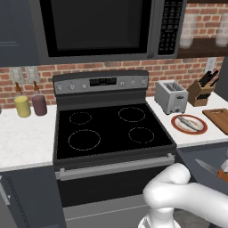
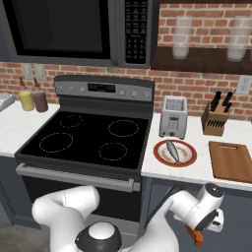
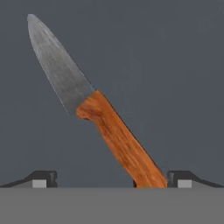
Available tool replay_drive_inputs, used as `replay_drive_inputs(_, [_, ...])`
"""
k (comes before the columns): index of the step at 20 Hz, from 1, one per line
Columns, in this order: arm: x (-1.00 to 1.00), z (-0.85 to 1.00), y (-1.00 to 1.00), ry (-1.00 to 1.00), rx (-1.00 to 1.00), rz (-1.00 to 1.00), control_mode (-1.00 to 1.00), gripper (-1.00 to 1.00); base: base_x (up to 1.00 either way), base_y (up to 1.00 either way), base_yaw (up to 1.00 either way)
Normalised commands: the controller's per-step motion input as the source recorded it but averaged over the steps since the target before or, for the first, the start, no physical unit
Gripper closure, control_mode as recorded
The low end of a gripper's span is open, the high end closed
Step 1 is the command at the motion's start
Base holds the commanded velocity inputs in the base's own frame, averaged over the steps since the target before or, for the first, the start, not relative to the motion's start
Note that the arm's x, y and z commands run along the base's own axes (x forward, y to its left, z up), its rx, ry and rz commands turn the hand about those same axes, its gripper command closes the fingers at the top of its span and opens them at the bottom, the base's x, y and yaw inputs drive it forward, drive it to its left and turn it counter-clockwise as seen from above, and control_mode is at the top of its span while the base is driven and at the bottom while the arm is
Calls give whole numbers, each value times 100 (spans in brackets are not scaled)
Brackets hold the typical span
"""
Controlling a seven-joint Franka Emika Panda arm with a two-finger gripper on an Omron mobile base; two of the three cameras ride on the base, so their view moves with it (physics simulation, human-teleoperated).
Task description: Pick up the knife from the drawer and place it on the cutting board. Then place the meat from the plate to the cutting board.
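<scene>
Orange-handled knife (image 3: 98, 113) flat in open drawer (image 3: 175, 65); silver meat (image 2: 173, 150) on red-rimmed plate (image 2: 159, 154) beside empty cutting board (image 2: 230, 160).

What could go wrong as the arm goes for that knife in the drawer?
The knife lies slanted between the open fingertips, its handle end close to the right one, so closing now could pinch it off-centre and let it swivel. Later, the meat and plate sit beside the cutting board, so a swinging blade might clip them.

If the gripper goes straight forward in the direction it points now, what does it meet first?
Most likely the knife: its orange handle lies between the open gripper fingertips, nearer one of them. Behind it is the drawer floor. How far the knife is, the hand view does not show.
</scene>
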Motion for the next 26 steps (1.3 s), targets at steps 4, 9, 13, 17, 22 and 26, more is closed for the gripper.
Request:
replay_drive_inputs(4, [18, -25, 0, 0, 0, 0, -100, -100, 0, 0, 0])
replay_drive_inputs(9, [17, -18, -2, 4, 0, 7, -100, -100, 0, 0, 0])
replay_drive_inputs(13, [0, -3, -16, 2, 0, 14, -100, -100, 0, 0, 0])
replay_drive_inputs(17, [-2, 0, -16, 0, 0, 14, -100, -100, 0, 0, 0])
replay_drive_inputs(22, [0, -2, -4, 0, 0, 12, -100, -100, 0, 0, 0])
replay_drive_inputs(26, [-3, -16, 0, 0, 0, 6, -100, -100, 0, 0, 0])
